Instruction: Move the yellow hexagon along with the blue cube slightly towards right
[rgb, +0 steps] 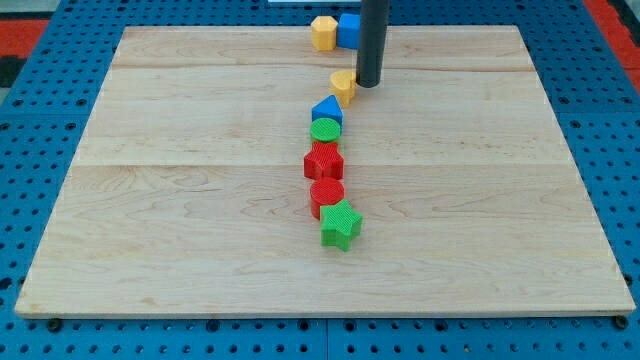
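Observation:
The yellow hexagon (323, 32) sits at the board's top edge, touching the blue cube (348, 29) on its right. The dark rod comes down from the view's top, partly hiding the cube's right side. My tip (368, 83) rests on the board below and slightly right of the cube, apart from it. A small yellow block (343, 86) lies just left of my tip, very close to it.
Below the small yellow block a column runs down the board: a blue triangular block (327, 111), a green round block (325, 130), a red star (324, 161), a red round block (327, 194), a green star (340, 225). The wooden board (180, 200) lies on a blue pegboard.

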